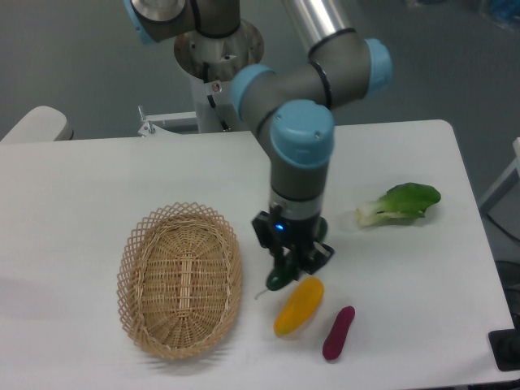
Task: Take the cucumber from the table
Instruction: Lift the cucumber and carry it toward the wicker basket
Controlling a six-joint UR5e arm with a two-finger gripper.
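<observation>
The cucumber (278, 279) is dark green and glossy. Both its ends show, sticking out on either side of my gripper (291, 264) above the white table (97, 179); the rest is hidden by the fingers. The gripper points down, well above the table just right of the basket. Its two dark fingers (317, 257) sit on either side of the cucumber and look closed against it. The cucumber appears to be clear of the table, not touching the yellow vegetable's top end.
A wicker basket (180, 279) lies left of the gripper. A yellow vegetable (299, 305) and a dark purple one (338, 332) lie just in front of it. A leafy bok choy (401, 203) lies to the right. The table's front edge is near.
</observation>
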